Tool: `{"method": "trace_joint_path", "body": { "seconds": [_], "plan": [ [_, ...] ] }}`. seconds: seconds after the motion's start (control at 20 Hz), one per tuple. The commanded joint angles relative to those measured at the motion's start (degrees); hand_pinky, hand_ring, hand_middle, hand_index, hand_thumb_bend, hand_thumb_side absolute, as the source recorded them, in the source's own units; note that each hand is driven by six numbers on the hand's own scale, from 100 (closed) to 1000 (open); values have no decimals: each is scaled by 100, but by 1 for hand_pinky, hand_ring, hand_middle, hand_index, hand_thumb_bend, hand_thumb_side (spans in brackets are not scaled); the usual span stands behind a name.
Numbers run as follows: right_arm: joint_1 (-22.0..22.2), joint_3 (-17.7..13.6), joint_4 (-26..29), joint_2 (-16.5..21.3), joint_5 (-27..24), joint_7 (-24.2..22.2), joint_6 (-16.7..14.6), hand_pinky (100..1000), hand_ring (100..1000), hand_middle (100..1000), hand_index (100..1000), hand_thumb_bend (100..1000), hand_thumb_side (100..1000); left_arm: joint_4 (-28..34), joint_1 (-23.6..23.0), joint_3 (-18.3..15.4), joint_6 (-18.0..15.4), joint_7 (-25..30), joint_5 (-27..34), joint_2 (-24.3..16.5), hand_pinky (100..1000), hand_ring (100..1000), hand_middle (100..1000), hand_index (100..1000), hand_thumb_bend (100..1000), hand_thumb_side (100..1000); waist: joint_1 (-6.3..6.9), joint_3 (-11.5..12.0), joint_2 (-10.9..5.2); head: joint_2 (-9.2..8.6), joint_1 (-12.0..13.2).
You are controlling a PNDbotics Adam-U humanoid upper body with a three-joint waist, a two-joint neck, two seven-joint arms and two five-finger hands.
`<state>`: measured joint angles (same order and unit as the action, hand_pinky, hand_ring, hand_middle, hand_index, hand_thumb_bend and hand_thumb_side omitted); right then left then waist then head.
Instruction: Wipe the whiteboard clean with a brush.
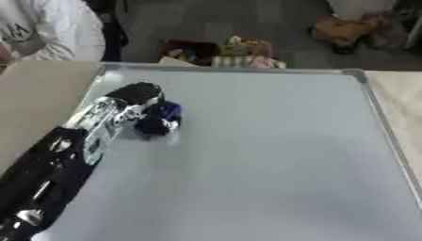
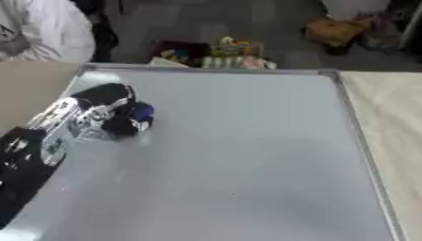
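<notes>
— Left eye view first: pale cloth-covered tabletop (image 1: 37, 94) under a large grey-white whiteboard with a silver metal frame (image 1: 263, 155), clutter on the floor beyond. Any marks left on it?

— None to make out; surface looks plain from edge to edge.

— And the working arm?

— Black and silver left hand (image 1: 132, 101) reaching in from the lower left, fingers curled round a small dark blue brush (image 1: 161, 120), pressed to the upper-left part of the board. No right hand anywhere.

— Right eye view, then?

— Same whiteboard (image 2: 247, 160), same left hand (image 2: 103, 106) closed on the blue brush (image 2: 132, 120), brush touching the board near its left frame and well apart from the right one.

— Advice for the stroke?

— Probably best to keep the brush flat against the surface, sweep in long overlapping passes toward the right frame, then drop lower and return. Worth holding the wrist level so no edge lifts, and stopping short of the metal rim to avoid catching on it.
</notes>
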<state>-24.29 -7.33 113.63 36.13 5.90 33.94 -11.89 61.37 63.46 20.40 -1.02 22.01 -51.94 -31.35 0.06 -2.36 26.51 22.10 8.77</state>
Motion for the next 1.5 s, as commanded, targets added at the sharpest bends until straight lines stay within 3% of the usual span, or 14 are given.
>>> {"method": "trace_joint_path", "body": {
  "seconds": [0.05,0.45,1.0,1.5],
  "plan": [
    [-73,-37,96,142,-54,1,16,835,794,781,866,100,1000,385,17,181,27,-87,202,-230,300,449,377,439,103,687,-8,8,-208,41,-32],
    [-62,-24,96,138,-98,-20,21,834,794,781,866,100,1000,1066,-177,579,47,-143,421,-218,294,448,376,440,102,687,-18,60,-349,192,-175],
    [6,-33,96,130,-139,-20,47,833,793,781,865,100,1000,1948,-567,841,242,-514,309,-108,284,445,373,439,100,671,-18,243,-583,388,-368],
    [42,-39,96,155,-157,-12,58,832,792,780,865,100,1000,2332,-856,926,424,-629,173,26,277,443,372,440,100,666,-19,567,-738,593,-865]
  ]
}}
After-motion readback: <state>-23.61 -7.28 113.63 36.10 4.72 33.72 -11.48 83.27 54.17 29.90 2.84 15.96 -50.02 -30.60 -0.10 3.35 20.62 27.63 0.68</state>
